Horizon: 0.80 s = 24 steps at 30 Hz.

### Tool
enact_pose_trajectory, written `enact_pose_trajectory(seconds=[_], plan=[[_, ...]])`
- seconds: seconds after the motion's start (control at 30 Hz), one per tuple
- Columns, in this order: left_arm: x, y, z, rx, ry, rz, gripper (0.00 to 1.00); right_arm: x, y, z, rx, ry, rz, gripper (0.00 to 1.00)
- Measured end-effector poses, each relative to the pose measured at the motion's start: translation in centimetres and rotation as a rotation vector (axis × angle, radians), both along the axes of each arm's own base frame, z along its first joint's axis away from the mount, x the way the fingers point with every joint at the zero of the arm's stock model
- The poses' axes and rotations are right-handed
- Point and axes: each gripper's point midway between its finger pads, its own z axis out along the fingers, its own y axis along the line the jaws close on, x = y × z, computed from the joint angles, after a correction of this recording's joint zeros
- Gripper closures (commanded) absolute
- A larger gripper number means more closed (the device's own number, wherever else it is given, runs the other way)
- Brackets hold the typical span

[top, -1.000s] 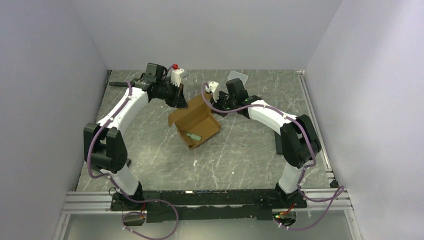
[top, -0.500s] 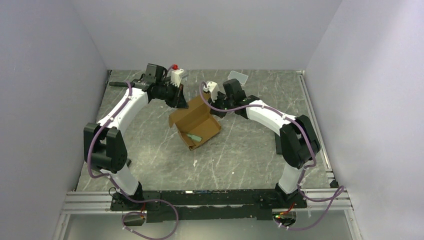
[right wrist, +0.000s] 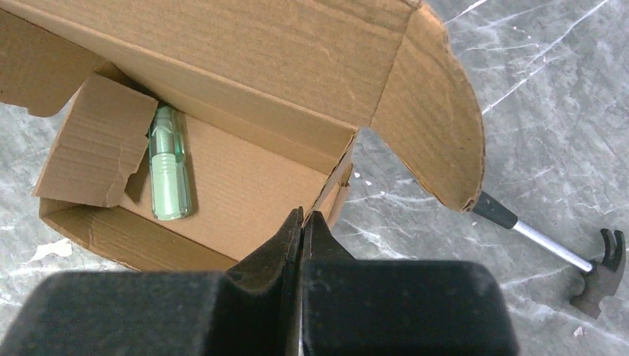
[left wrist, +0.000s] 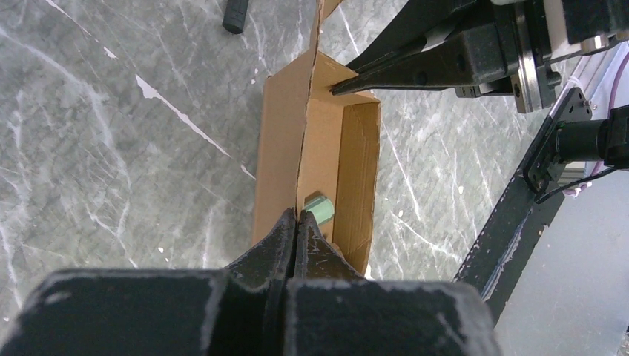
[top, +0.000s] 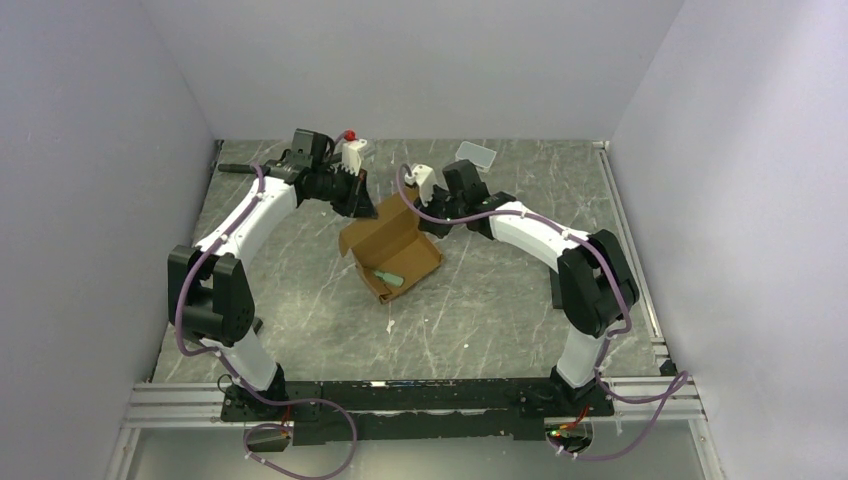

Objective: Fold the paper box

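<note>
**Top view.** The paper box (top: 392, 252) sits on the table (top: 480, 300) between the left pincer (top: 365, 207) and the right pincer (top: 428, 225), with its far end at both tips. It is an open brown carton with its lid panel raised.

**Left wrist view.** The left pincer's fingers are pressed together at the edge of the upright panel. Whether cardboard is nipped between them cannot be told. Directly ahead, the right pincer's closed tips meet the far end wall.

**Right wrist view.** The right pincer is closed, most likely on the cardboard wall, with its tips at the nearest box corner. Ahead, one end flap is folded in beside a green cylinder (right wrist: 169, 165). The corrugated lid and its rounded ear stand open.

**Step.** The end walls appear to be in forming. The next move probably calls for tucking the ear inside, then lowering the lid along its crease.
</note>
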Motion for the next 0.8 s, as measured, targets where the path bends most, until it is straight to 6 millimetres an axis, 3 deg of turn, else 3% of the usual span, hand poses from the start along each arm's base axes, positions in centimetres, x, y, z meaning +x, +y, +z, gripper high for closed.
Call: enact_pose_trajectory(seconds=[0.8], plan=[[-1.7, -0.6, -2.0, -0.024, 0.079, -0.014, 1.0, -2.2, -0.2, -3.3, -0.026, 0.043, 0.012, 0.99]])
